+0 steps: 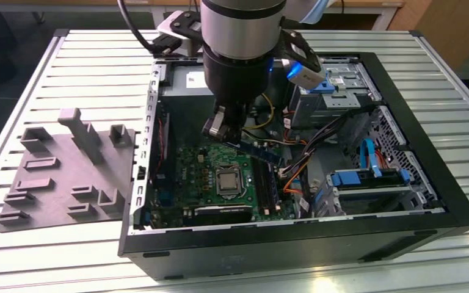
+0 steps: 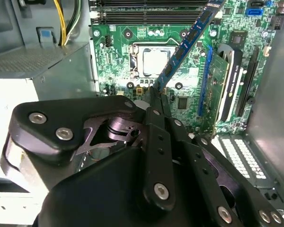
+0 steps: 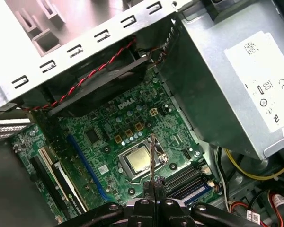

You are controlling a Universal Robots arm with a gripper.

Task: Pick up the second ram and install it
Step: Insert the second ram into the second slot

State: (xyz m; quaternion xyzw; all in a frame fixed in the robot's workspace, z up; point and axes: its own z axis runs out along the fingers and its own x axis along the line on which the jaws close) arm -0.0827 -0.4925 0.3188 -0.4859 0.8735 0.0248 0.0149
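The second ram [image 1: 256,150] is a slim dark bluish stick, tilted in the air over the green motherboard [image 1: 206,174] inside the open computer case [image 1: 430,177]. My gripper [image 1: 220,129] is shut on one end of it. In the second wrist view the ram [image 2: 189,40] runs slantwise from my gripper [image 2: 157,94] toward the long black memory slots [image 2: 151,12]. In the first wrist view the stick [image 3: 153,156] shows edge-on above the processor socket [image 3: 138,161], rising from my gripper [image 3: 154,191], with the slots [image 3: 187,177] beside it.
A grey moulded parts holder [image 1: 63,177] lies on the slatted table at the exterior view's left. Inside the case are the silver power supply [image 3: 236,80], loose cables [image 1: 300,162], blue drive brackets [image 1: 365,177] and an upright expansion card [image 2: 227,85].
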